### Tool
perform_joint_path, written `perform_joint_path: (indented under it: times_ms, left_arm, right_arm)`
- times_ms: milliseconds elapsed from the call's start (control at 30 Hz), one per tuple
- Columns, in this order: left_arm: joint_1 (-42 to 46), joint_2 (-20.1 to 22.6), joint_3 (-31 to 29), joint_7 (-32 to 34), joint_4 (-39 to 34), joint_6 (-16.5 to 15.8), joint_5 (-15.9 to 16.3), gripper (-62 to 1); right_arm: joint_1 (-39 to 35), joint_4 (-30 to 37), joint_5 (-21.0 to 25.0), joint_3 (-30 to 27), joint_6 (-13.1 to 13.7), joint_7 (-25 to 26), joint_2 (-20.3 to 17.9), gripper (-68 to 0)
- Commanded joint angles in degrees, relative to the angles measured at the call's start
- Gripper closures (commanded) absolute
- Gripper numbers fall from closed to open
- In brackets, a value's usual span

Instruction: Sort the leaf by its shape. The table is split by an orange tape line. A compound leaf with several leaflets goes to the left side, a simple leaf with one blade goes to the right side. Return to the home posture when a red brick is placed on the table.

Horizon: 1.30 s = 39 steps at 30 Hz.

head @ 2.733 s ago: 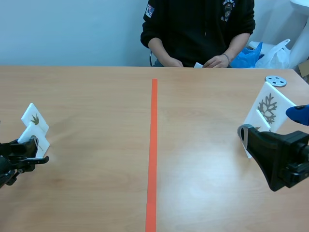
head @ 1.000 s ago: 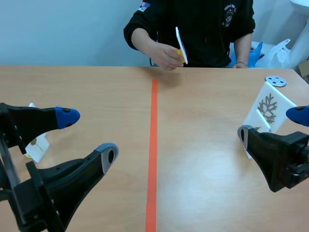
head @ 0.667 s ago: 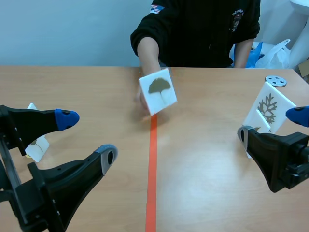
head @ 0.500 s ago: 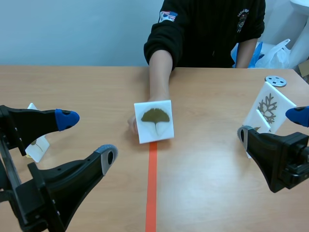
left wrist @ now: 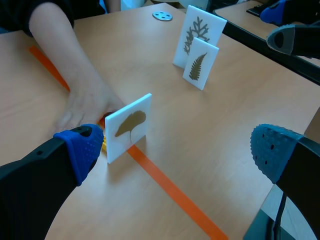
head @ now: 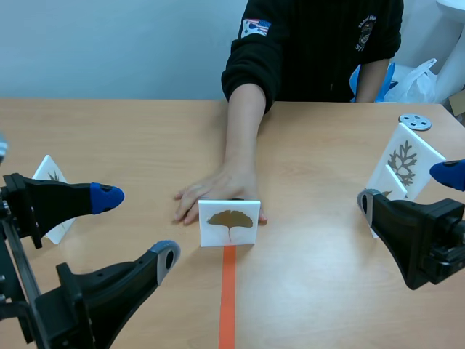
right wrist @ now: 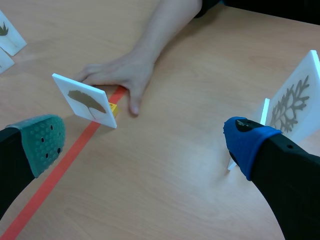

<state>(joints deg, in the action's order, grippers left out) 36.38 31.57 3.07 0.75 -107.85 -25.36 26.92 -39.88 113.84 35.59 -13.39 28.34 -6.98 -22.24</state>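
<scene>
While the left gripper [head: 138, 225] and the right gripper [right wrist: 145, 140] both stand with fingers spread wide and nothing between them, the main hazard sits between the two; the leaf card [head: 229, 222] stands upright on the orange tape line [head: 227, 298], near the middle of the table, and a person's hand [head: 214, 193] rests just behind it, touching or almost touching it. Any reach begun now risks striking that hand; the wiser course, I judge, is to wait until it is clear.

The card shows a single fan-shaped blade, so it reads as a simple leaf bound for the right side; mistaking the notched edge for leaflets would send it the wrong way.

The card is thin and upright, with something small and yellow at its foot, perhaps a stand; a finger arriving flat against its face would likely tip it over, and a fallen card is hard to pinch off the table.

Farther out, the fern cards [head: 405, 161] stand close by the right gripper, and the small cards [head: 52, 174] close by the left; a careless sweep of either arm could knock them down.
</scene>
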Motion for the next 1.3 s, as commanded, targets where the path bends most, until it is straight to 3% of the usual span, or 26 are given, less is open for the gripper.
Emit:
perform_joint_path:
  times_ms: [0, 500, 600, 733, 1100, 1267]
  left_arm:
    - [-0.3, -0.5, 0.3, 0.8, 0.8, -0.1, -0.6, -62.3]
    - [-11.3, -2.7, 4.9, 4.9, 18.3, -0.1, -3.0, -62.3]
    - [-14.3, -4.3, 5.9, 6.0, 22.5, -0.1, -5.6, -62.3]
    - [-18.6, -6.4, 7.5, 7.7, 28.4, -0.1, -6.0, -62.3]
    - [-30.5, -10.3, 15.1, 16.5, 43.2, 0.2, -18.8, -62.3]
    - [-36.0, -12.4, 17.7, 20.3, 49.5, 0.5, -22.8, -62.3]
  right_arm:
    - [0.3, 0.2, 0.6, -0.2, 0.0, 0.7, -0.3, -67.9]
    - [0.3, 0.2, 0.6, -0.2, -0.5, 0.7, -0.3, -67.9]
    - [0.3, 0.2, 0.4, -0.2, -0.9, 0.7, -0.3, -67.9]
    - [0.3, 0.2, 0.4, -0.2, -1.4, 0.7, -0.3, -67.9]
    - [0.3, 0.2, 0.4, -0.2, -1.6, 0.7, -0.3, -67.9]
    - [0.3, 0.2, 0.4, -0.2, -1.6, 0.7, -0.3, -67.9]
